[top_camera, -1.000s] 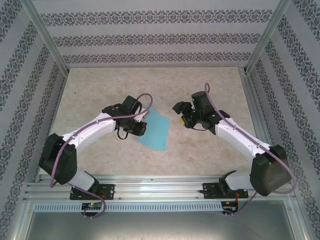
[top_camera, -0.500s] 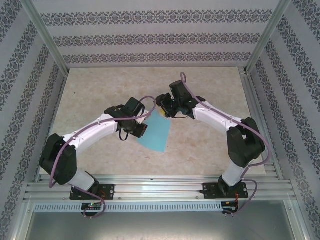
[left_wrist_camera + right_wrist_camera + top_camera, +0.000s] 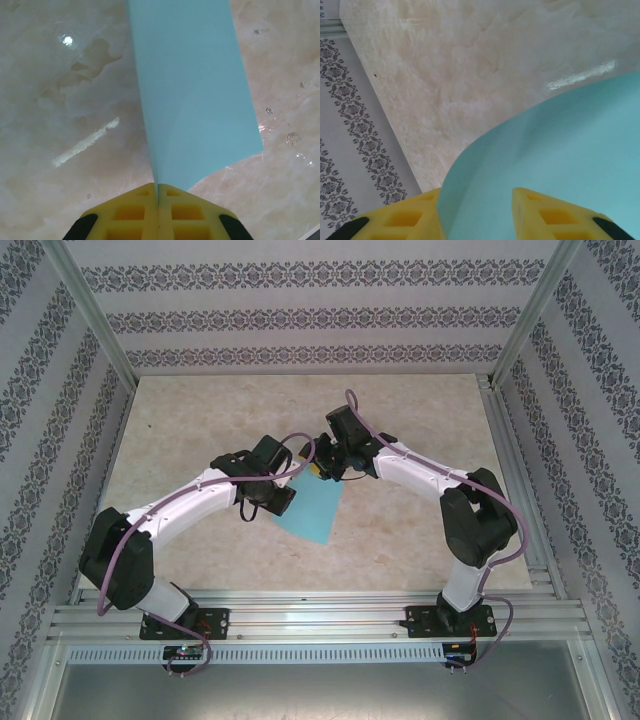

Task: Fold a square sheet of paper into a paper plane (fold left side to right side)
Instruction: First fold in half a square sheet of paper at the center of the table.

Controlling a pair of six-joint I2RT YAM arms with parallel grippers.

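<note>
- Sheet: the square sheet of paper (image 3: 312, 506), light blue, sits near the middle of the marbled worktop (image 3: 400, 410), between the two arms.
- Left pincer (image 3: 158, 192): its yellow fingers (image 3: 130, 215) are pressed together on the sheet's left edge. In the left wrist view the paper runs away from the grip as a smooth, steeply tilted panel, with worktop on either side.
- Right pincer (image 3: 477, 195): it is at the sheet's far corner, fingers a moderate gap apart and astride the curved paper edge. Contact between either pad and the paper cannot be told.
- Surroundings: a patterned wall (image 3: 350, 125) borders the worktop.
</note>
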